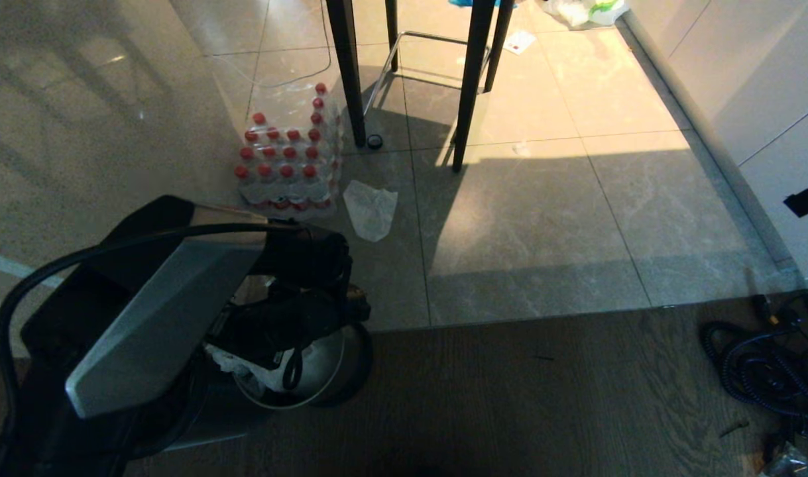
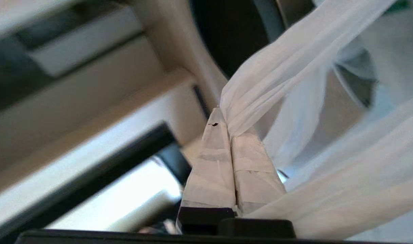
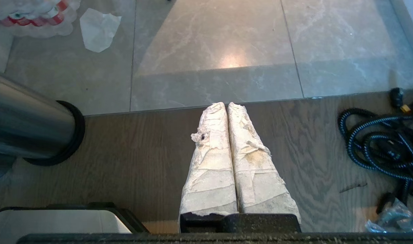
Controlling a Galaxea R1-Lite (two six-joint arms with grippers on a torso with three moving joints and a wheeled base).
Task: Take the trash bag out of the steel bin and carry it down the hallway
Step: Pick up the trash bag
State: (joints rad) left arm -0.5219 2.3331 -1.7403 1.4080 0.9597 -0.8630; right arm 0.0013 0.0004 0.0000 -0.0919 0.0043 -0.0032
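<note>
Left gripper (image 2: 230,135) was clamped on trash bag (image 2: 287,67) handle, bag sitting in steel bin (image 1: 331,371) at near left. Film looked thin, light, slippery; gathered handle loop seemed best hold. Right gripper (image 3: 227,106) closed, empty.

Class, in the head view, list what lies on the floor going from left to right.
Steel bin → pack of red-capped bottles → clear plastic sheet → black stool legs → coiled black cable.

Left arm (image 1: 158,331) hides most of steel bin (image 1: 341,371); trash bag (image 2: 294,67) cut off by edges; coiled cable (image 1: 768,371) cropped at right.
</note>
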